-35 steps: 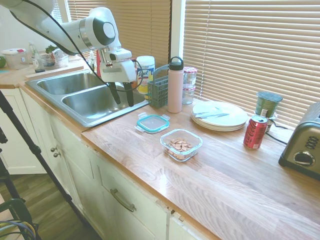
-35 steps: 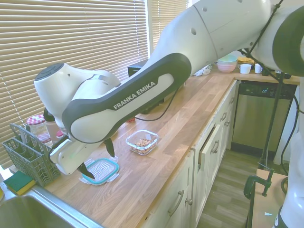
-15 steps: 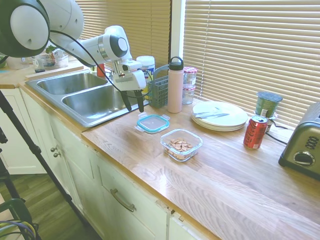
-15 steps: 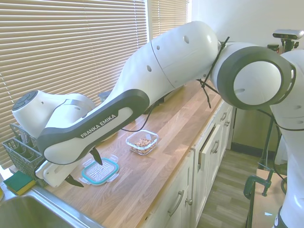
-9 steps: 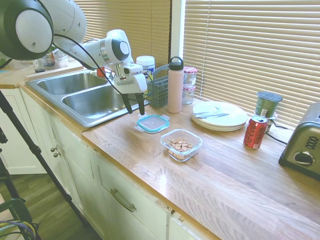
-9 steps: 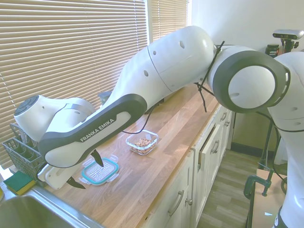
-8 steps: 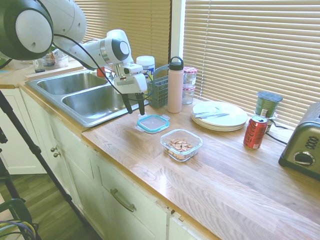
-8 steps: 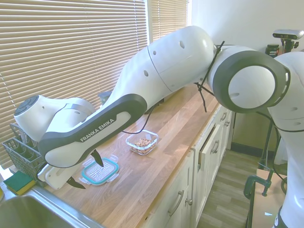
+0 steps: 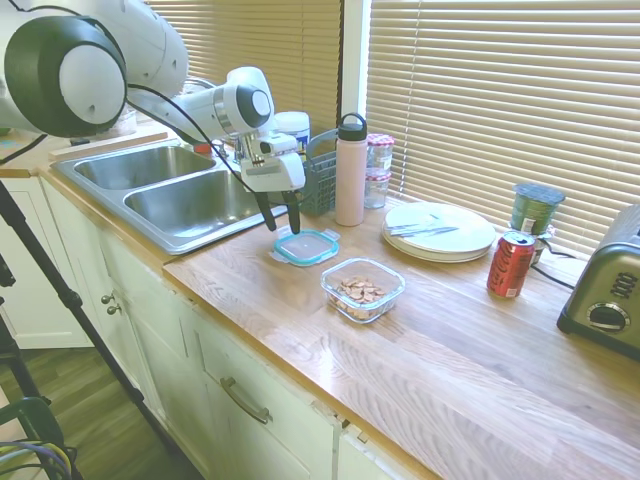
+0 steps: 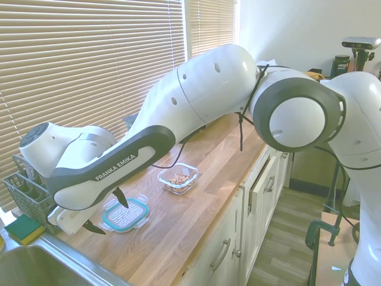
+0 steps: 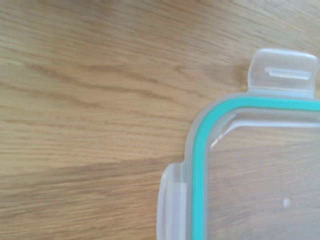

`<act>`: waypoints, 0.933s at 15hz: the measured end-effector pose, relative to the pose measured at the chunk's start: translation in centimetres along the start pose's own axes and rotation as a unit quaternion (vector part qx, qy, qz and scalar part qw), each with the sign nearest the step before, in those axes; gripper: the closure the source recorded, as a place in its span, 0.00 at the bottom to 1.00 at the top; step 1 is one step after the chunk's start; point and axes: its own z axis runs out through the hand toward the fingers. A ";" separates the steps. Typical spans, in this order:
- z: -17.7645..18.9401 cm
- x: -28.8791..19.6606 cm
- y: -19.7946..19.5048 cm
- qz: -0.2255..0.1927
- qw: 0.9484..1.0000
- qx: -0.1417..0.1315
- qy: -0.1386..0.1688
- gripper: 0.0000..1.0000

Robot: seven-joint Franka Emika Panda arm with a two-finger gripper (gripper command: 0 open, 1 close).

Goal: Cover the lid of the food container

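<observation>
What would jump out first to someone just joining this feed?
The big white arm, its open claw poised just above the counter by the sink-side edge of the teal-rimmed lid, which lies flat. Next, the open food container of nuts beside that lid, toward the red can.

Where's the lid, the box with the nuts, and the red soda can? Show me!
lid (image 9: 306,246), first exterior view, middle of its clear panel
food container (image 9: 363,290), first exterior view, the nuts inside it
red soda can (image 9: 510,266), first exterior view, middle of its side

Gripper open just beside lid; lid flat on counter, food container near lid, uncovered.
</observation>
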 end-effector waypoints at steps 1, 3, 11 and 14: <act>0.2 0.2 -0.1 0.001 1.000 -0.001 0.000 0.00; 0.6 0.7 -0.4 0.004 1.000 -0.003 0.000 0.00; 1.6 1.1 -0.7 0.006 1.000 -0.008 -0.002 0.00; 1.7 1.4 -0.7 0.010 1.000 -0.008 -0.004 0.00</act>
